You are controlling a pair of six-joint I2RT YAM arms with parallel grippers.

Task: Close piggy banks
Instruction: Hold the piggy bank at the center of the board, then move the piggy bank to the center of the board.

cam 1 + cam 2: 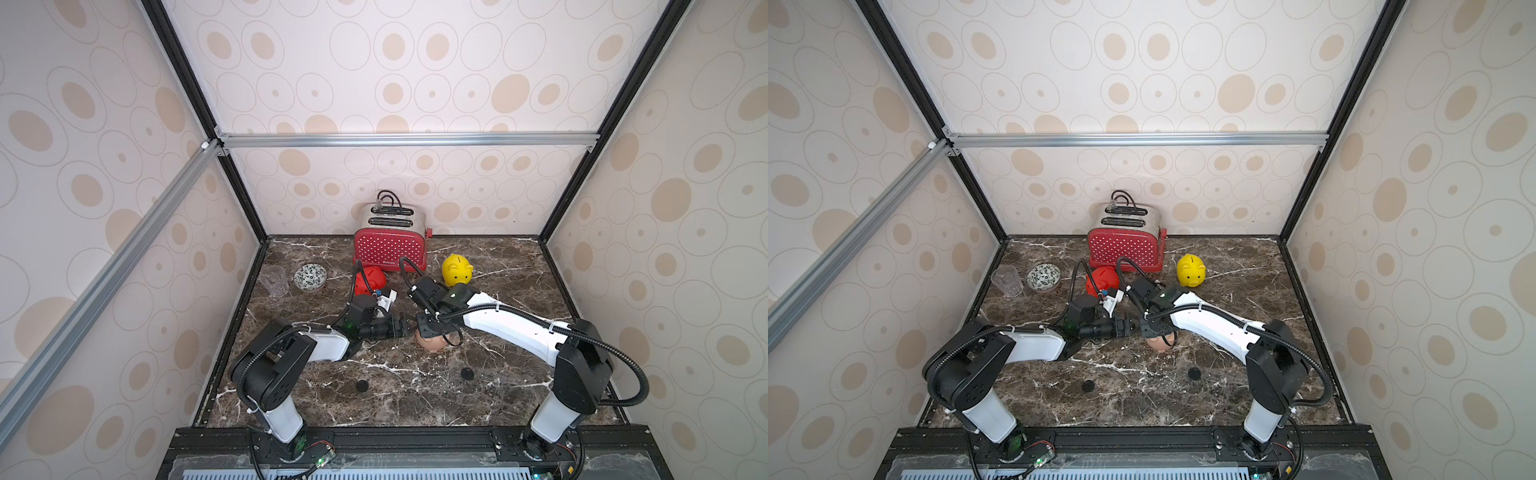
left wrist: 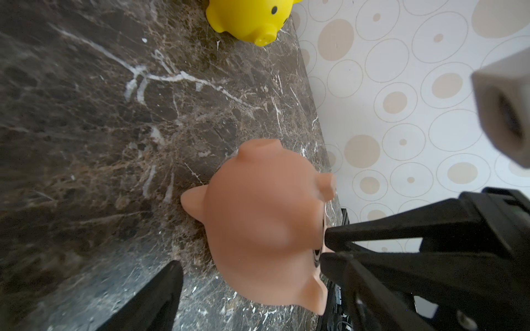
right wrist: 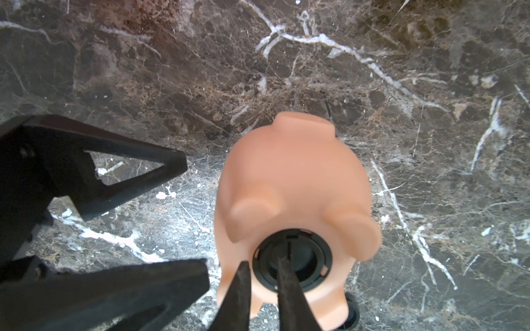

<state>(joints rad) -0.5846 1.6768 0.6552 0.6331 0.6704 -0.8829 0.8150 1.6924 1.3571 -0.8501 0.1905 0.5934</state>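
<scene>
The peach-pink piggy bank (image 3: pixel 292 183) lies belly up mid-table, a black round plug (image 3: pixel 292 259) seated in its belly hole. My right gripper (image 3: pixel 263 262) points down onto it, jaws a little open and holding nothing, one finger (image 3: pixel 286 280) resting on the plug. My left gripper (image 2: pixel 249 263) stands open beside the pig, its fingertips just short of the body. In both top views the arms hide most of this pig (image 1: pixel 432 345) (image 1: pixel 1158 345). The red piggy bank (image 1: pixel 372 279) lies behind the left wrist. The yellow piggy bank (image 1: pixel 457 269) stands upright at the back.
A red polka-dot toaster (image 1: pixel 388 249) stands against the back wall. A patterned bowl (image 1: pixel 310 276) and a clear cup (image 1: pixel 274 280) sit at the back left. Two small black round pieces (image 1: pixel 362 385) (image 1: pixel 467 372) lie on the marble table (image 1: pixel 415 399) nearer the front.
</scene>
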